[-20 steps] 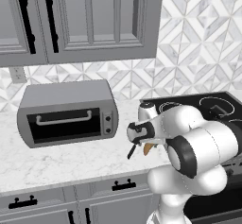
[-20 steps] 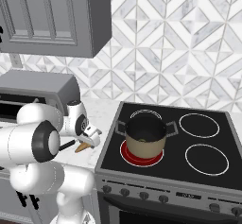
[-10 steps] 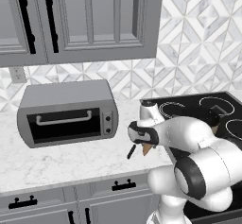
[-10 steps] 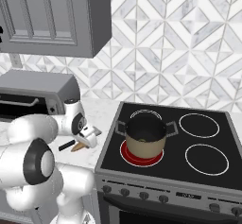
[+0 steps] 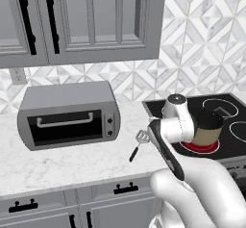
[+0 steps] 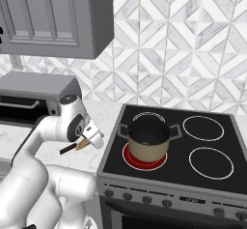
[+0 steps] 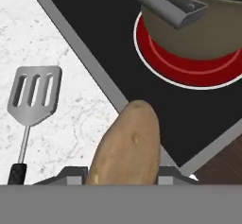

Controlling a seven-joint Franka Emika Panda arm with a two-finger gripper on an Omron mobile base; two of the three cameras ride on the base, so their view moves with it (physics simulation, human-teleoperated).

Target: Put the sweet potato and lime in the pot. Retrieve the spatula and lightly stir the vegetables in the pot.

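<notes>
My gripper (image 7: 124, 175) is shut on the sweet potato (image 7: 128, 145), an orange-brown tuber that sticks out between the fingers. In the right base view the gripper (image 6: 92, 137) hangs over the counter just left of the stove, with the sweet potato (image 6: 82, 144) under it. The spatula (image 7: 35, 94) lies flat on the marble beside it, its slotted head (image 5: 142, 136) toward the wall. The tan pot (image 6: 148, 140) stands on the red front-left burner, a grey handle (image 7: 163, 1) toward me. The lime is hidden.
A silver toaster oven (image 5: 69, 115) stands on the counter to the left. The black stove (image 6: 207, 160) has three bare burners, and wall cabinets (image 5: 81, 20) hang above the counter. My own arm (image 5: 173, 140) hides part of the pot in the left base view.
The arm has swung its elbow round and turned the hand toward the stove, the sweet potato still in the gripper. The spatula and the pot have not moved.
</notes>
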